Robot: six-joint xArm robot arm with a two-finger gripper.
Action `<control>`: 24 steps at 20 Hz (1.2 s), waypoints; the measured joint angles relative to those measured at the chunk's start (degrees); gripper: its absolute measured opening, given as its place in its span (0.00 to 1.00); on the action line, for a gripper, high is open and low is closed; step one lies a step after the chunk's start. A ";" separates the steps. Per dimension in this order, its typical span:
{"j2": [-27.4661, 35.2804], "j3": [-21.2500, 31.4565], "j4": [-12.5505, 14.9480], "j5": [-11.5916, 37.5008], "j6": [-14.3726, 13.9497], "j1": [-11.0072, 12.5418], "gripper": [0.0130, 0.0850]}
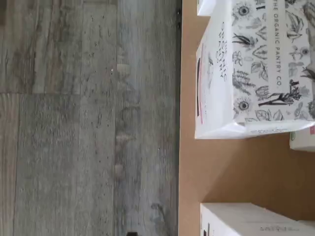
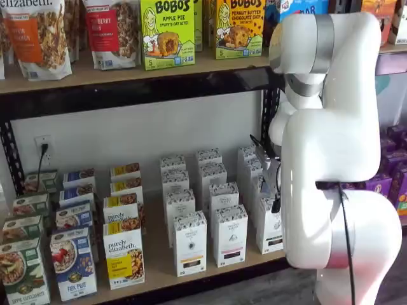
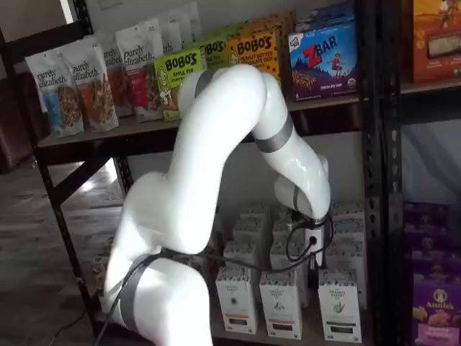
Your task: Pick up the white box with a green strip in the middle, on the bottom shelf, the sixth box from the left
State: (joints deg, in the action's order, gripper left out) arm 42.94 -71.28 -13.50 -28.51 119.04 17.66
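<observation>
The white box (image 2: 269, 223) stood at the front right of the bottom shelf (image 2: 159, 274), a pale plywood board on a black rack, with matching cartons beside it. Grey wood-plank flooring (image 1: 88, 123) ran below the shelf edge in the wrist view. The gripper (image 3: 315, 241) hung over the cartons; I could not tell its opening.

Pale plywood bottom shelf (image 2: 159, 270) under rows of white boxes (image 2: 189, 244) and cereal cartons (image 2: 73, 264).

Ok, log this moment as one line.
phase: approach | arm: lowered to bottom shelf | gripper: fingers hidden | target: white box, unlifted | wrist view: Organic Pantry box
</observation>
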 joint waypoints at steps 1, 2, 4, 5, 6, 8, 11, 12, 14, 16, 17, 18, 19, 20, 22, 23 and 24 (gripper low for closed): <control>0.08 -0.41 0.29 -0.63 -0.31 0.00 1.00; 0.30 -1.62 0.93 -1.87 -1.06 -0.10 1.00; 0.79 -3.60 1.50 -3.31 -2.00 -0.38 1.00; 1.05 -4.37 1.80 -3.77 -2.43 -0.48 1.00; 1.34 -5.11 2.19 -4.21 -2.89 -0.57 1.00; 2.07 -6.37 3.27 -4.74 -4.01 -0.73 1.00; 3.33 -7.76 4.73 -4.96 -5.35 -0.85 1.00; 3.92 -8.27 5.22 -4.93 -5.77 -0.87 1.00; 5.15 -9.27 5.91 -4.67 -6.30 -0.87 1.00; 6.74 -10.67 6.32 -4.41 -6.51 -0.74 1.00; 7.60 -11.41 6.49 -4.18 -6.56 -0.65 1.00; 8.48 -12.28 6.52 -4.08 -6.47 -0.53 1.00; 9.38 -13.25 6.56 -4.13 -6.39 -0.41 1.00; 10.26 -14.22 6.70 -4.15 -6.38 -0.29 1.00; 12.02 -16.17 7.37 -4.11 -6.81 -0.15 1.00; 12.65 -16.86 7.72 -4.11 -7.09 -0.14 1.00; 13.22 -17.47 8.10 -4.10 -7.42 -0.14 1.00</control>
State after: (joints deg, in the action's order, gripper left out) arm 56.16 -88.75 -5.39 -32.61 111.62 17.52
